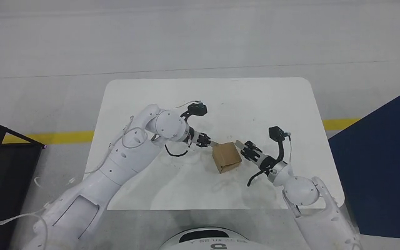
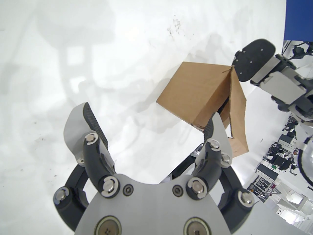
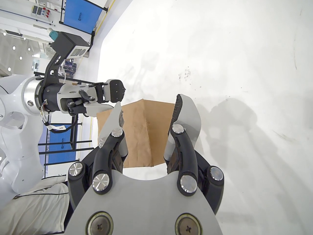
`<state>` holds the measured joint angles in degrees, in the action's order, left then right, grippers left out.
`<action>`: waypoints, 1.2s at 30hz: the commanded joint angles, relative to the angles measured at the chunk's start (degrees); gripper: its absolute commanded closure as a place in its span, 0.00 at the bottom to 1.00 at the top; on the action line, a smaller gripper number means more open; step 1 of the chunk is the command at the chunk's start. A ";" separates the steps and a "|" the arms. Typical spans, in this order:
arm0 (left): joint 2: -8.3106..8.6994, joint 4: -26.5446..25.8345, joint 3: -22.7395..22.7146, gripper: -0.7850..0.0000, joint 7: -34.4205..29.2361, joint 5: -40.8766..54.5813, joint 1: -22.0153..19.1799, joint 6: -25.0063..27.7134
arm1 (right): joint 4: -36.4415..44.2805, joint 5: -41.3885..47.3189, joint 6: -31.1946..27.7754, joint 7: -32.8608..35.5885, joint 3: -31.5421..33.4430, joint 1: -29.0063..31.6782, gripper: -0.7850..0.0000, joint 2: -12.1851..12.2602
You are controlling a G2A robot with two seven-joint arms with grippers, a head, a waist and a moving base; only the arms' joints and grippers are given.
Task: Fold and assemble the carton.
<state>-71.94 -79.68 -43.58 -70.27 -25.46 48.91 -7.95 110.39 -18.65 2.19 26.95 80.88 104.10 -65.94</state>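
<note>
The small brown cardboard carton [image 1: 226, 157] stands on the white table [image 1: 269, 100], between the two grippers, and one side flap is open. The left gripper [image 2: 150, 111] is just beside the carton with its fingers spread wide; one fingertip [image 2: 212, 123] is near a carton edge. The right gripper [image 3: 149, 103] is at the opposite side, also spread, and the flap shows between its fingers. One pad [image 2: 254, 57] is at the flap's upper corner; I cannot tell if it touches.

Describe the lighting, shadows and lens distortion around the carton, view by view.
Top view: even light, only a faint shadow at the carton on the table. Left wrist view: a soft grey shadow spreads on the table beside the carton. Right wrist view: the wide lens bows the table's edge into a curve.
</note>
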 commanded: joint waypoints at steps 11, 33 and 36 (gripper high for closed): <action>2.65 -3.95 -3.64 0.00 -6.35 -0.84 5.65 5.40 | 0.46 3.75 -2.48 3.29 2.49 1.58 0.49 0.50; -13.20 21.25 18.83 0.00 -1.46 -0.42 -18.96 -4.43 | 3.08 6.29 -4.18 -0.05 7.90 4.98 0.50 1.03; -14.60 25.86 17.67 0.00 1.09 3.84 -19.70 -2.04 | 3.48 8.78 -6.04 -1.70 9.10 6.11 0.52 0.97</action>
<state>-86.26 -55.78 -25.08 -70.20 -23.57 29.31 -11.36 113.69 -11.18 -2.79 26.12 89.64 109.77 -64.91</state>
